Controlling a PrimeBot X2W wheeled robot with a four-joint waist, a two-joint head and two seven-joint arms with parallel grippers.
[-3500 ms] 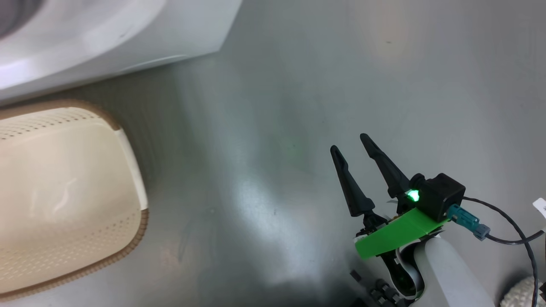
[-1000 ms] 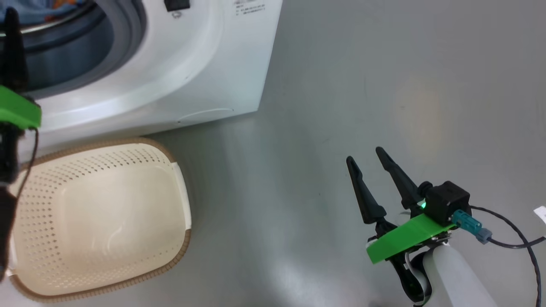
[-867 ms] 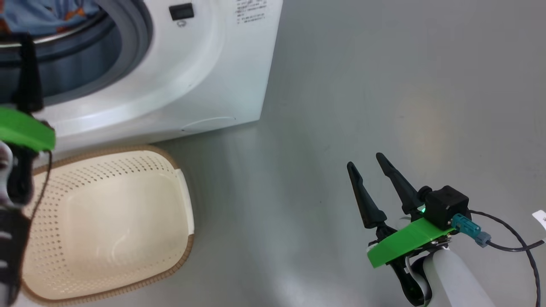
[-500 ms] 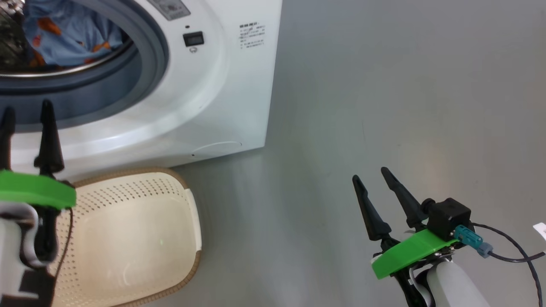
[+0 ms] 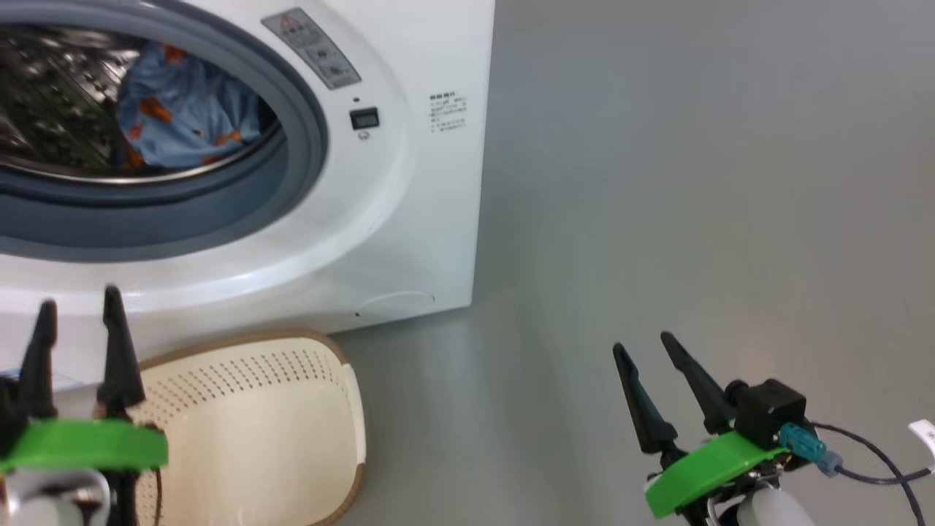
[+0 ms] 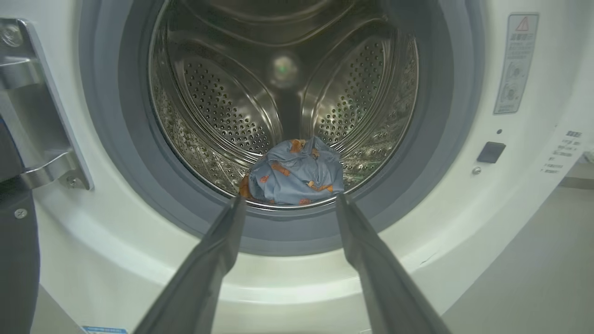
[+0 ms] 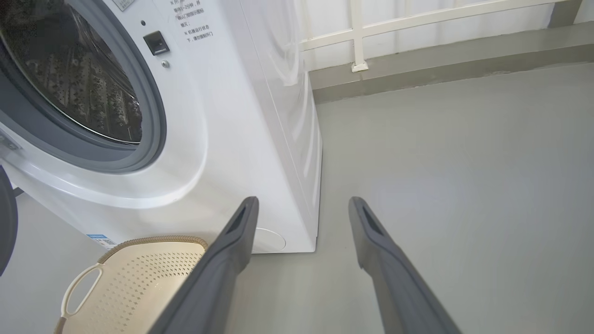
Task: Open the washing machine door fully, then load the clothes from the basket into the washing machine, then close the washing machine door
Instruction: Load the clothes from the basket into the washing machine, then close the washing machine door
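The clothes point(image 6: 297, 172) are sitting bundled low at the front of the drum inside the washing machine point(image 5: 409, 219), so loading is looking done. The basket point(image 5: 277, 409) on the floor below is showing nothing inside. My left end effector point(image 5: 79, 299) is hovering released outside the opening, aiming at the bundle and well short of it. My right end effector point(image 5: 643, 343) is hanging released over the floor, well apart. The washing machine door point(image 6: 16, 269) is standing open at the hinge side, probably the next thing to handle.
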